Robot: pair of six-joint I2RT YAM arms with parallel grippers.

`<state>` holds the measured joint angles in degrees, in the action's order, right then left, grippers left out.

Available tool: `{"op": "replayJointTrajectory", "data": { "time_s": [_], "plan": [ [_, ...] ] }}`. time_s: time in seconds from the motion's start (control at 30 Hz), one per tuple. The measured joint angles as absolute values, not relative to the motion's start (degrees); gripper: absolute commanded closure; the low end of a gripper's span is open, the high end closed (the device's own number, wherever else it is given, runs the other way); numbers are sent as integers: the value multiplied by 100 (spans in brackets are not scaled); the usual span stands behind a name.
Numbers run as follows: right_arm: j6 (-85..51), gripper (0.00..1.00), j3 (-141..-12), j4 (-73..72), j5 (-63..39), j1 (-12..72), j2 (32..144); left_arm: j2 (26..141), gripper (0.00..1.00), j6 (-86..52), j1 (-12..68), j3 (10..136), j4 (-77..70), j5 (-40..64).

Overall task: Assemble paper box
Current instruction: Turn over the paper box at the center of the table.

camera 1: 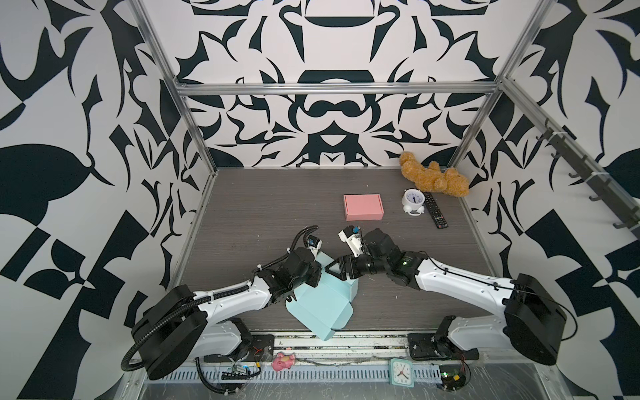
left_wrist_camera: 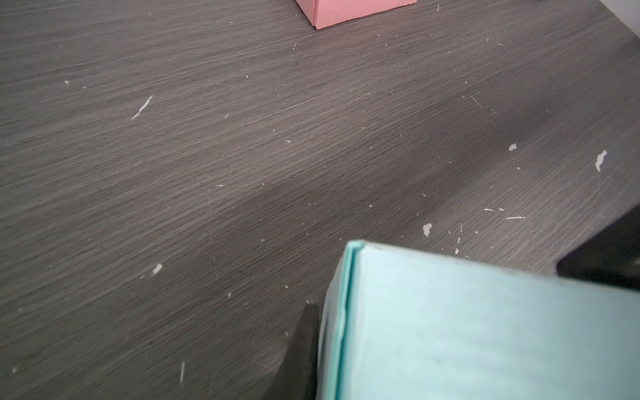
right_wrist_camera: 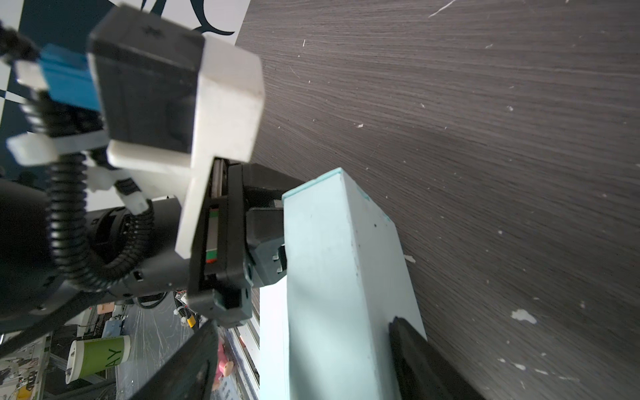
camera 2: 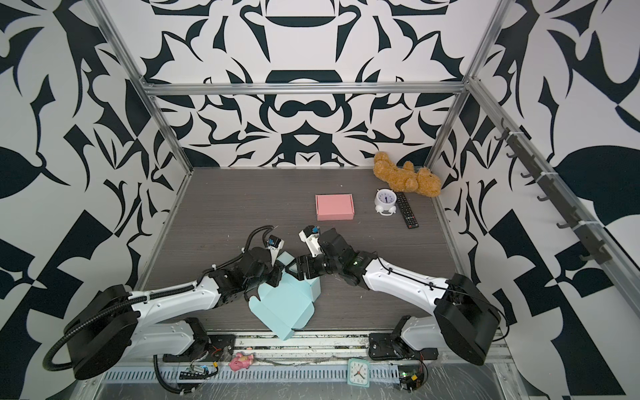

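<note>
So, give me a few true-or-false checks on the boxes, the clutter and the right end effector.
1. The pink box is closed and clear of both arms. True.
2. The teal box sits by the teddy bear. False: it lies at the near edge of the table, between the arms; the bear is in a far corner.
3. The right end effector straddles a teal box wall, fingers wide apart. True.
4. The alarm clock stands on the pink box. False: it stands on the table beside the remote.

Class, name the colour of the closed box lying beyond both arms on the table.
The closed box is pink, clearest in a top view.
</note>
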<state>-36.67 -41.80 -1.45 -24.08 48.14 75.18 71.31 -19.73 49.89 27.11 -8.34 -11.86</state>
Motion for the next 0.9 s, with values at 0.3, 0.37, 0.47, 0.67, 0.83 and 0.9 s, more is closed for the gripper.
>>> {"op": "replayJointTrajectory", "data": {
  "time_s": [0.3,0.37,0.47,0.67,0.83,0.9],
  "plan": [
    [-3326,21,-4200,491,-2018,4851,7463,7360,76,-1997,4984,2738,-882,-1284],
    [-3271,21,-4206,545,-1968,4851,7474,7487,76,-1997,4984,2775,-873,-1286],
    [-3177,21,-4244,668,-1826,4851,7498,7540,75,-2001,4984,2797,-875,-1286],
    [-2897,22,-4539,1031,-1448,4877,7511,7540,71,-2012,4984,2812,-875,-1288],
    [-2685,20,-4838,1232,-1201,5035,7655,7520,68,-2104,4984,2812,-858,-1286],
    [-2622,19,-4925,1313,-1092,5133,7738,7476,68,-2167,4984,2812,-797,-1291]
  ]
}}
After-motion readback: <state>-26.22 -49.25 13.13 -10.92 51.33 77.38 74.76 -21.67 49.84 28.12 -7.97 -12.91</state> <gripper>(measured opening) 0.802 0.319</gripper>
